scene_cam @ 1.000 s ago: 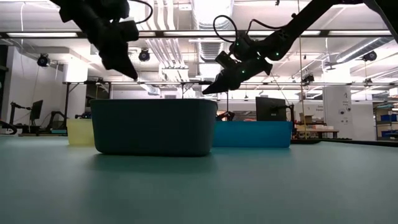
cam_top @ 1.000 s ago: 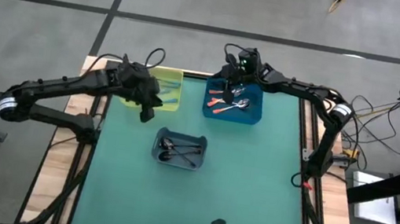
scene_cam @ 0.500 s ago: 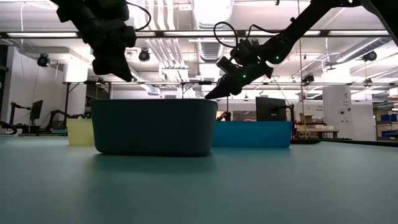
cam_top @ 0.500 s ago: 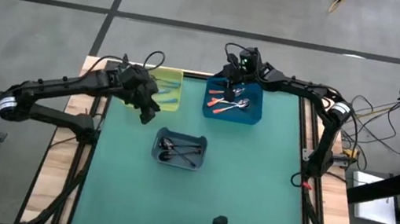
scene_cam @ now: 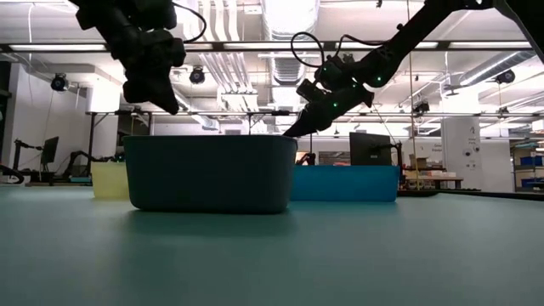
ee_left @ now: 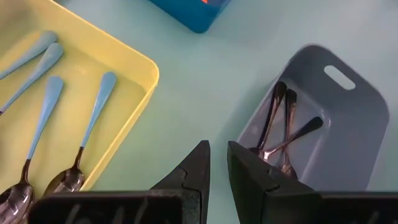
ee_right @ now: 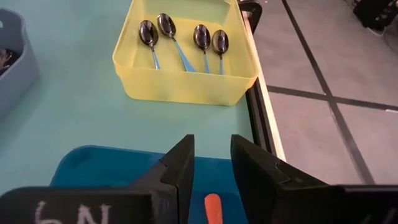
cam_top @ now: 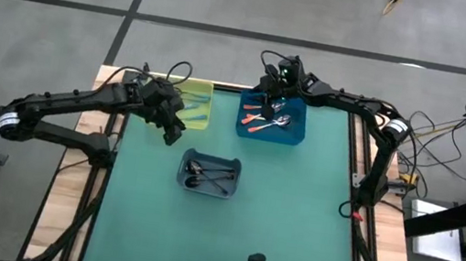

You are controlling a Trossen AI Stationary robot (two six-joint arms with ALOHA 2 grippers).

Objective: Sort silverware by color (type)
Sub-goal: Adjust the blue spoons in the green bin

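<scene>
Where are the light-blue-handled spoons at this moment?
The four light-blue-handled spoons lie inside the yellow bin at the table's far edge, left of the blue bin in the high view. The left pincer hovers close beside the yellow bin.

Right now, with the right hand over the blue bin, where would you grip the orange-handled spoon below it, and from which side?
Take the orange-handled spoon by the middle of its handle, from straight above. It lies flat in the blue bin, so the walls block a side approach, and the straight, narrow handle suits the right hand, jaws apart, better than the rounded bowl, probably with the fingers set across it.
</scene>
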